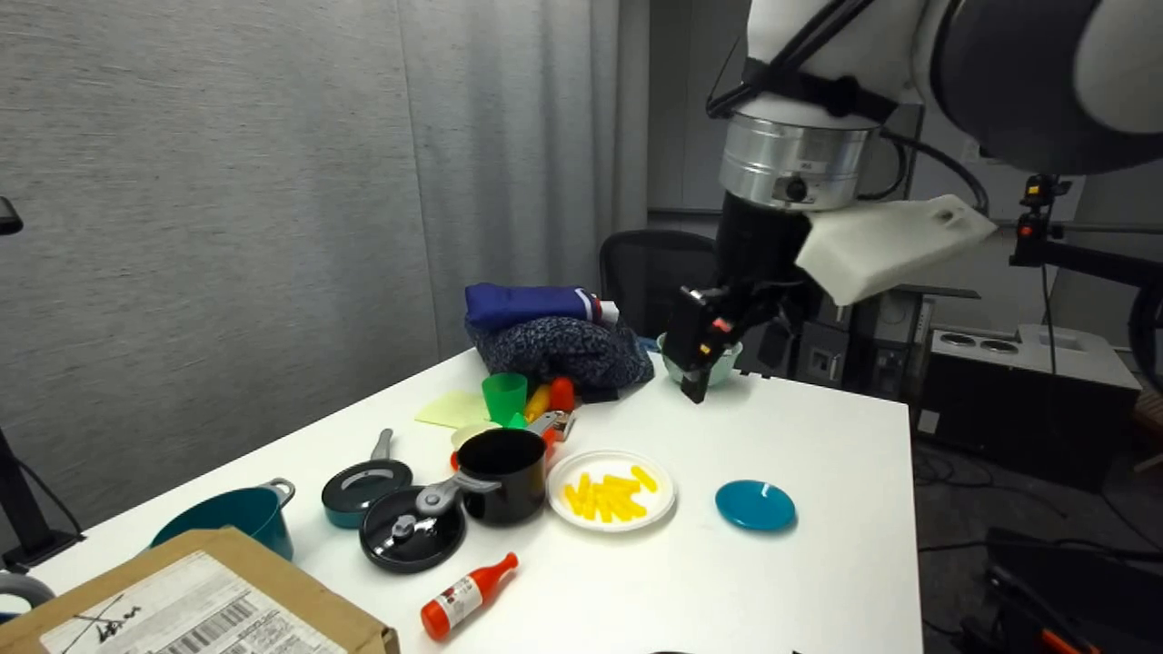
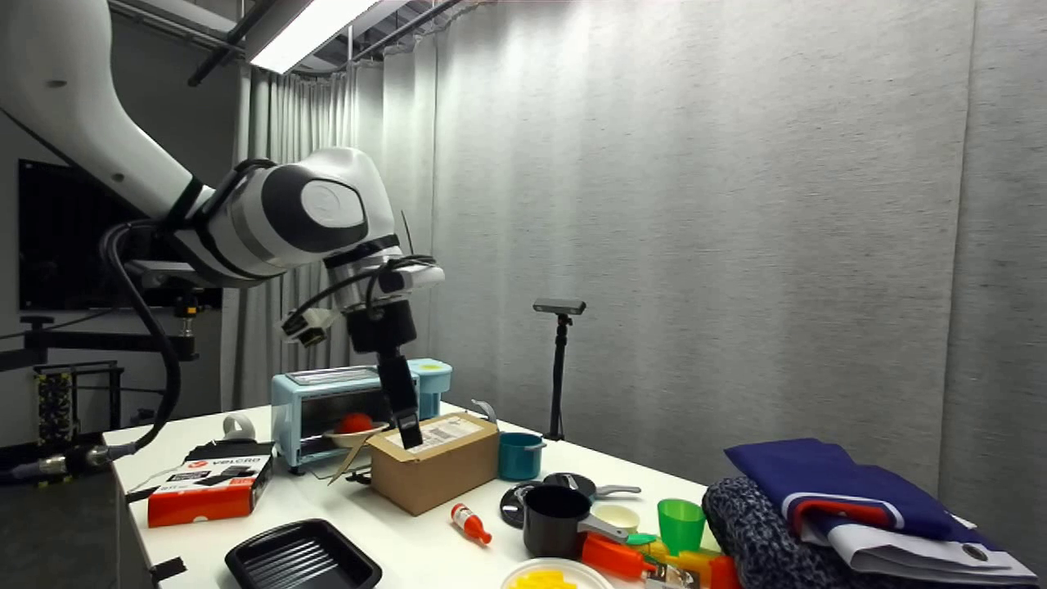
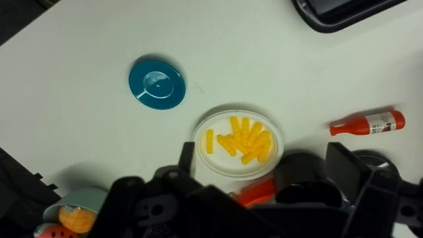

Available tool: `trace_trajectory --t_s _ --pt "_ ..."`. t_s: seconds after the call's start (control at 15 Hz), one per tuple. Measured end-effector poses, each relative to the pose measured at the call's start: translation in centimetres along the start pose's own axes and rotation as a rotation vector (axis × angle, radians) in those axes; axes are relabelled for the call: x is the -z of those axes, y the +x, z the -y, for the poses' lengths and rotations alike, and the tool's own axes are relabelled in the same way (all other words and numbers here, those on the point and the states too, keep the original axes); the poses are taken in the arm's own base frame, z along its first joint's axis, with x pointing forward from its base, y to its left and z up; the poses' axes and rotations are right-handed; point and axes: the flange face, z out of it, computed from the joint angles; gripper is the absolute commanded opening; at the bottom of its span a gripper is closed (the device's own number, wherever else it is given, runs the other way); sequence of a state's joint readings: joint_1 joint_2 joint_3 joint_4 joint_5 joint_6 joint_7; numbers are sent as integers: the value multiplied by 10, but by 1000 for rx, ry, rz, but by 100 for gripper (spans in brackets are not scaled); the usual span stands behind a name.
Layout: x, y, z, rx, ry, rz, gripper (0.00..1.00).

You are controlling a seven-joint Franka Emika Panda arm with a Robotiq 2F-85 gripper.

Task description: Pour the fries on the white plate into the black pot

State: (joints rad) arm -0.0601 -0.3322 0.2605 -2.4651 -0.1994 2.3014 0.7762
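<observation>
1. Claw (image 3: 262, 148): spread, holding nothing; lower half of the wrist view.
2. White plate (image 1: 595, 462): lower left of the claw in an exterior view, well apart; presumably the next reach's direction.
3. Black pot (image 1: 513, 490): just left of the plate there; contact unclear.
4. Fries (image 3: 245, 136): heaped on the plate.

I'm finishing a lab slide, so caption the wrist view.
Open gripper with nothing held; yellow fries lie on a white plate beside the black pot, teal dish nearby.

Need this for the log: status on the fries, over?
Gripper open, empty. Fries on white plate. Black pot close beside plate. Nothing seen covering pot's mouth.
</observation>
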Motion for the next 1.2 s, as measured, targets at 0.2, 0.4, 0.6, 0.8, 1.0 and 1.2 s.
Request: trace_trajectory --t_s 0.2,0.4,0.6,0.8,1.0,1.2 --pt "-28 38 -27 -116 47 -1 100" --pt "-54 73 -39 -216 114 -7 100" --pt "-75 103 -45 -290 139 -1 100" --pt "-92 115 -41 -163 154 48 100" --pt "-104 124 -44 -42 97 100 100" --pt "-113 141 -52 -68 0 74 100"
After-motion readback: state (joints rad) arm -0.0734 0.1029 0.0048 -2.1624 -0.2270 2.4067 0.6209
